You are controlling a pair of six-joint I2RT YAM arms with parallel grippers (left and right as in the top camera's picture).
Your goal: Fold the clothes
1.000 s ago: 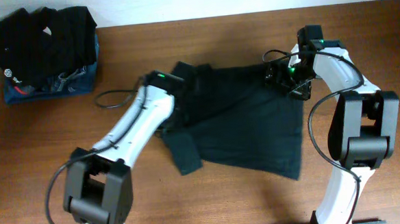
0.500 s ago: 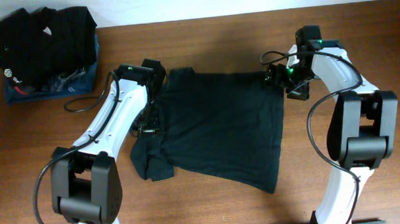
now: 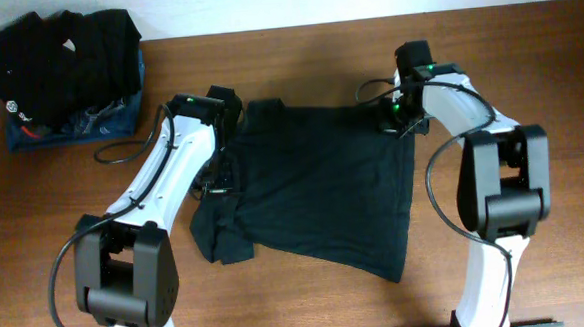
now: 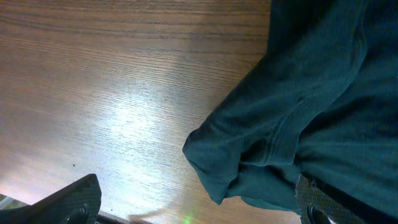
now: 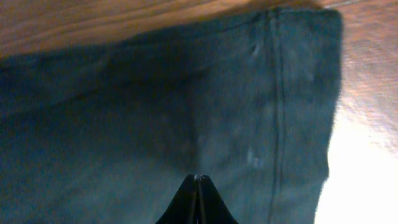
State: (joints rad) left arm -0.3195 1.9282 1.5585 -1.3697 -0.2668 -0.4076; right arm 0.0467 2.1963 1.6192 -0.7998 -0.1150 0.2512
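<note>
One item of clothes (image 3: 323,182) lies spread on the table (image 3: 525,31) between two arms. Left gripper (image 3: 221,177) at its left edge, jaws apart. Right gripper (image 3: 398,123) at its top right corner, jaws together; whether cloth is pinched cannot be told. Two other garments far left: black ribbed garment (image 3: 61,55) on blue garment (image 3: 70,130).

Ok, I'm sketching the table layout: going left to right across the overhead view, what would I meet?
pile of dark garments → left gripper → black shirt → right gripper
</note>
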